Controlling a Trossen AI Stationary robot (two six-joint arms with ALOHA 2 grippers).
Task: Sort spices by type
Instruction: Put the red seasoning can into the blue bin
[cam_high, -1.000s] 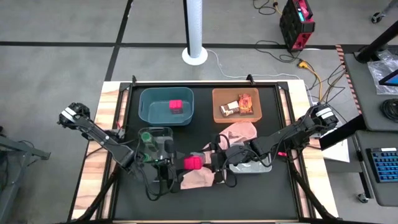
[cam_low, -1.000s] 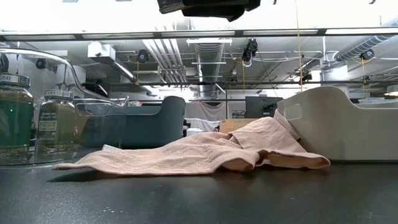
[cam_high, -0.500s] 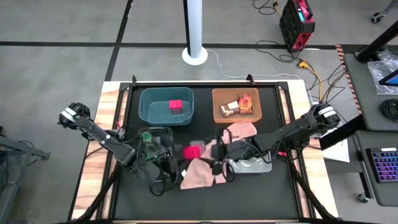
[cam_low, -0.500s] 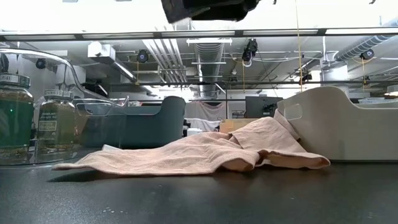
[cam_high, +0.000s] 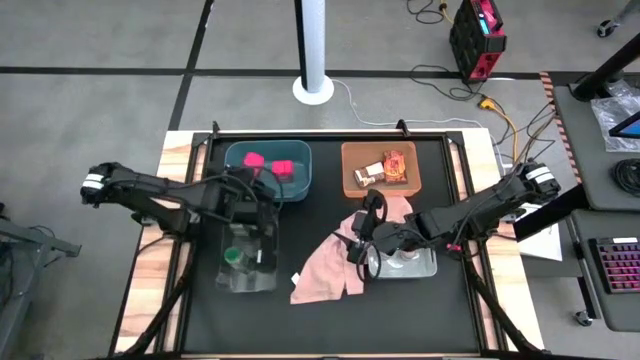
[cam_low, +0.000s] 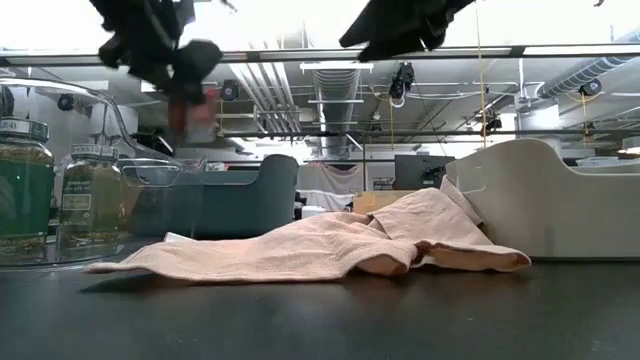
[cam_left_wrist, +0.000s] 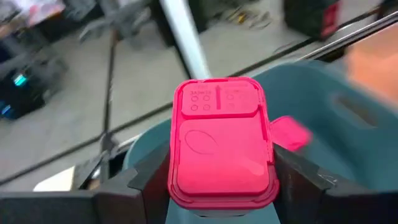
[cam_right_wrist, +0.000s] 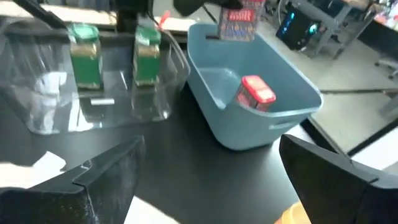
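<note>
My left gripper (cam_high: 250, 165) is shut on a bright pink square box (cam_left_wrist: 221, 149) and hovers over the teal bin (cam_high: 240, 182). A second pink box (cam_high: 284, 168) lies on that bin's floor. Two jars with green lids (cam_right_wrist: 84, 56) stand in the clear bin (cam_high: 248, 270). Flat orange-red and brown packets (cam_high: 385, 168) lie in the orange bin (cam_high: 352, 150). My right gripper (cam_high: 360, 238) is open above the pink cloth (cam_high: 325, 268), beside the grey bin (cam_high: 405, 268). My left gripper pinches the pink box between its two fingers (cam_left_wrist: 146, 177), one on each opposite side wall (cam_left_wrist: 176, 168). The box's broad lid face (cam_left_wrist: 217, 102) points toward the wrist camera. The fingers reach in from the table's left. The box is lifted clear above the teal bin.
The pink cloth lies crumpled on the black mat between the clear bin and the grey bin (cam_low: 550, 200), with one end against the grey bin. The four bins stand close together. Bare mat (cam_high: 330, 325) runs along the near edge.
My left gripper has carried the pink box up from over the cloth at mid-table toward the far edge, and now holds it above the teal bin. My right gripper has drawn back a little toward the table's right and far side. The cloth has kept still.
</note>
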